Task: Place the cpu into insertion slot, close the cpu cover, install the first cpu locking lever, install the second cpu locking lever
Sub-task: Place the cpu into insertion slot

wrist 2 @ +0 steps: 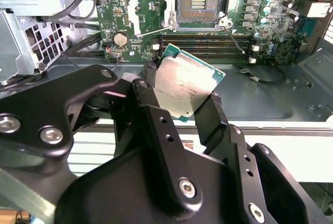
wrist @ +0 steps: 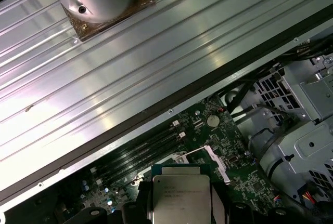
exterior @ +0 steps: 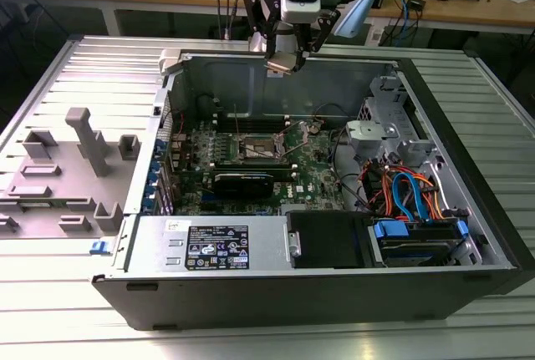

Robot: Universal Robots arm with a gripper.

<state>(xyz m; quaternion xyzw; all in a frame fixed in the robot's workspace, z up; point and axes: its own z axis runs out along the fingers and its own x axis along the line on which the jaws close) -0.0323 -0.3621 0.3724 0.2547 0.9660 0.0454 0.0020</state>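
My gripper (exterior: 284, 59) hangs above the back wall of the open computer case (exterior: 167, 72), shut on the cpu (exterior: 282, 63). The cpu (wrist 2: 184, 86) is a flat square chip with a silver-grey top and green edge, pinched tilted between two black fingers (wrist 2: 147, 98). It is also seen from above as the cpu (wrist: 179, 195). Well below and apart from it, the insertion slot (wrist 2: 199, 4) lies uncovered on the motherboard, its dark centre showing gold contacts. The cpu cover (wrist 2: 143, 5) seems swung open beside the socket. Thin wire levers (wrist 2: 235, 39) stand loose around it.
Long black memory slots (wrist 2: 208, 44) lie between the socket and the case wall. A black graphics card (exterior: 242, 183), a power supply (exterior: 213, 247) and a drive cage with blue and orange cables (exterior: 410, 201) fill the case. Grey fixture blocks (exterior: 84, 139) stand on the ribbed table at the exterior view's left.
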